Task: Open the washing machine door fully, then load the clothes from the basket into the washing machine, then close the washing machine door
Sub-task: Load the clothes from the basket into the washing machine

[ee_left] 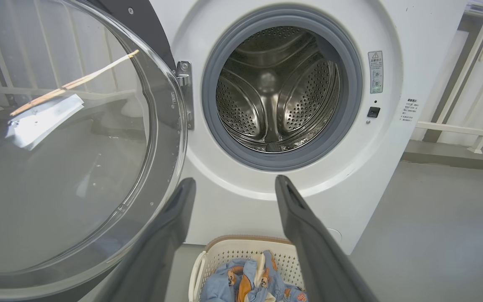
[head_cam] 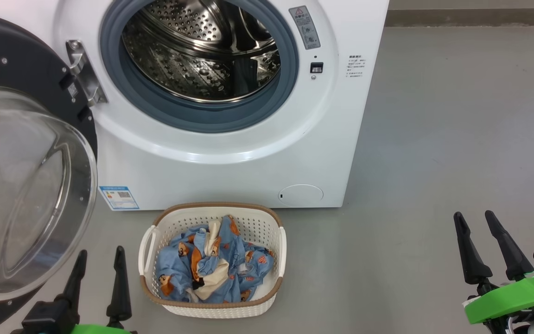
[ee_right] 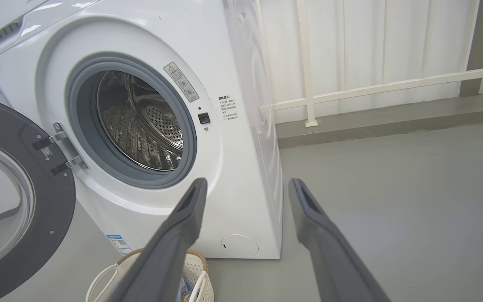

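Big white boxy front-load washing machine [head_cam: 230, 176] sits top centre of head view, perforated steel drum [head_cam: 202, 51] showing. Its round black-rimmed glass door [head_cam: 26, 185] hangs swung open at left edge; prob. at full swing, hard to tell. Small cream perforated plastic basket [head_cam: 257, 227] w/ brown rim stands on grey floor [head_cam: 434, 139] just below machine, bottom centre, holding crumpled light-blue printed clothes [head_cam: 211, 264]. Bottom left, left gripper [head_cam: 101, 251]; bottom right, right gripper [head_cam: 473, 213]: both jaws spread, apart from basket.

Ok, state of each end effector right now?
Left end effector: open, holding nothing.
Right end effector: open, holding nothing.
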Robot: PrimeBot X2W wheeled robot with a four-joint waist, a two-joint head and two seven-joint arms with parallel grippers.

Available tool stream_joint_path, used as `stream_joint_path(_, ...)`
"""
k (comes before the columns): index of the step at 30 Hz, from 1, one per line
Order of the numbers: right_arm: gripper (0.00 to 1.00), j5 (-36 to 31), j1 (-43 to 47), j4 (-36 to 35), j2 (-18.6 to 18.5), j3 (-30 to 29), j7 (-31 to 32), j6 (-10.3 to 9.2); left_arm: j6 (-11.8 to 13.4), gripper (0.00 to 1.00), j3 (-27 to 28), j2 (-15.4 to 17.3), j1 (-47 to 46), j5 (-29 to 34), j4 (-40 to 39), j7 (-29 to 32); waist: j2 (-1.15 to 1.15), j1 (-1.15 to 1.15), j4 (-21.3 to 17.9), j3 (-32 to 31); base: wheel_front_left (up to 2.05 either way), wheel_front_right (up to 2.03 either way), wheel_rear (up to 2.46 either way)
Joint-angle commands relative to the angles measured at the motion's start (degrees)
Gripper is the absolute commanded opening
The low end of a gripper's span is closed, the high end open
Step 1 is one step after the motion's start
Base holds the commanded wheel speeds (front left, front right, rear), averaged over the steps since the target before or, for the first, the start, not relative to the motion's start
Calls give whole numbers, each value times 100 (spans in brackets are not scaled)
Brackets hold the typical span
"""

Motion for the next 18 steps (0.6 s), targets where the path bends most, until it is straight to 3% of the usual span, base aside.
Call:
stream_joint_path(1,100,-23,23,-141,-103,93,-69,56,-51,100,221,50,-120,61,-101,-69,0,0,0,-6,0,0,0)
stream_joint_path(18,100,18,31,-136,-118,110,-69,56,-160,100,326,-46,-109,167,-99,-69,0,0,2,-1,0,0,0)
